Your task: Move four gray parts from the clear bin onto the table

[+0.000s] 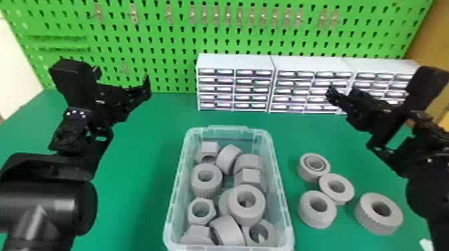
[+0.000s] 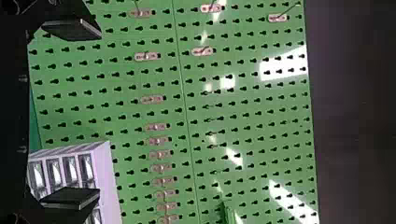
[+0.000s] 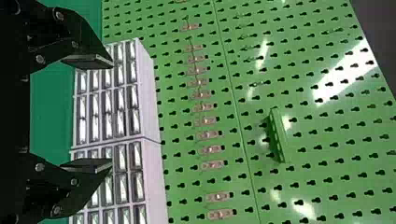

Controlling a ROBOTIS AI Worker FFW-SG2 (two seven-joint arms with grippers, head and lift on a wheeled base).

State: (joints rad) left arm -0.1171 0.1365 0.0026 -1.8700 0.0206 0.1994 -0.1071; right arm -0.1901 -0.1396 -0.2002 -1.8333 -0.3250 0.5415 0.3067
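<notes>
"Four gray parts [image 1: 317, 218] lay on the worktop [image 1: 133, 200], right of the clear bin [image 1: 177, 187]. Why flat?"

"Probably so such thick, matte rings couldn't roll. The count looked met."

"And inside the translucent bin?"

"More rings [image 1: 247, 218], jumbled with hex nuts [image 1: 203, 221]."

"Why were the left pincer [image 2: 99, 113] and right pincer [image 3: 112, 113] raised toward the pegboard [image 1: 173, 31]?"

"Likely to leave the bin room. Both were empty, their fingers apart."

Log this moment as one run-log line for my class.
Four gray parts on table, right of clear bin; more gray parts inside; left pincer open, empty; right pincer open, empty
</notes>
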